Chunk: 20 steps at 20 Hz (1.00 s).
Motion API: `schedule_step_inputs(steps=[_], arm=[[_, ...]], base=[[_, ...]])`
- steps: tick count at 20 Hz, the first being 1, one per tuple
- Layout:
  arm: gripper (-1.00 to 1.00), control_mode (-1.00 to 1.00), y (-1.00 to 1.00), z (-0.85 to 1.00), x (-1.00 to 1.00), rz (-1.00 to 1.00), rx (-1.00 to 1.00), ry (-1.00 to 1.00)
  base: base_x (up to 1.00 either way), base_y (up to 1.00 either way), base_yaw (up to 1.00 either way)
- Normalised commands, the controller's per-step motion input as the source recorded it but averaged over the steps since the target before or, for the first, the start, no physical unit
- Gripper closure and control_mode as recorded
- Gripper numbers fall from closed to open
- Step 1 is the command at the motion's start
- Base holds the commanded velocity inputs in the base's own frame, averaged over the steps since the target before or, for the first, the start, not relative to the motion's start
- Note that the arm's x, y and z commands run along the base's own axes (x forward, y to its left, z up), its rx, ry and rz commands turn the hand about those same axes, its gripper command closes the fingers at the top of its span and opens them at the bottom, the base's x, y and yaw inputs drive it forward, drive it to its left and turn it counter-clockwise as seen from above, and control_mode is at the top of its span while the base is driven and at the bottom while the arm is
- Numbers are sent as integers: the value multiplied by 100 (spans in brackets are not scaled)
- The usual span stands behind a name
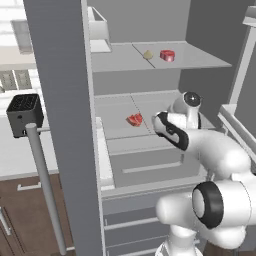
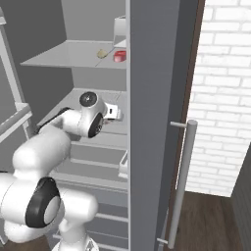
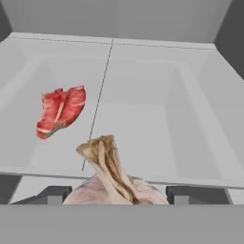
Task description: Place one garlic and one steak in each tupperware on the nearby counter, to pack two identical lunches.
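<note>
the gripper [image 3: 114, 194] is being seen at the bottom centre of the hand view, its two dark finger tips [image 3: 52, 193] standing either side of a whitish-pink garlic [image 3: 112, 183], which is being grasped between them with its papery stem pointing up. just beyond it, left of centre in that view, a red steak [image 3: 62, 110] is lying flat on the pale grey fridge shelf [image 3: 143, 119], apart from the garlic.

in the left base view the same steak [image 1: 134, 119] is being shown at mid-frame on the middle shelf, just left of the arm's wrist. on the upper shelf [image 1: 200, 60], toward the top centre, a tan garlic [image 1: 148, 55] and a second steak [image 1: 167, 55] are sitting near each other. the open fridge door [image 1: 62, 125] is standing across the left half of that frame. at the far left a black toaster [image 1: 24, 114] is resting on the pale counter [image 1: 20, 155]. in the right base view a white brick wall [image 2: 223, 88] is filling the right side.
</note>
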Motion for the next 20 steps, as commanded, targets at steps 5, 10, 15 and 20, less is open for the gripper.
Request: schedule_step_inputs(steps=[5, 10, 15, 20], arm=[[100, -100, 3, 33, -100, 0, 0, 0], [100, -100, 0, 0, -100, 0, 0, -11], [100, 100, 0, -2, -20, 0, 0, -3], [100, 100, 0, 0, 0, 0, 0, 0]], base=[[0, 0, 0], [0, 0, 0], [-80, 17, 0], [-100, 86, 1]])
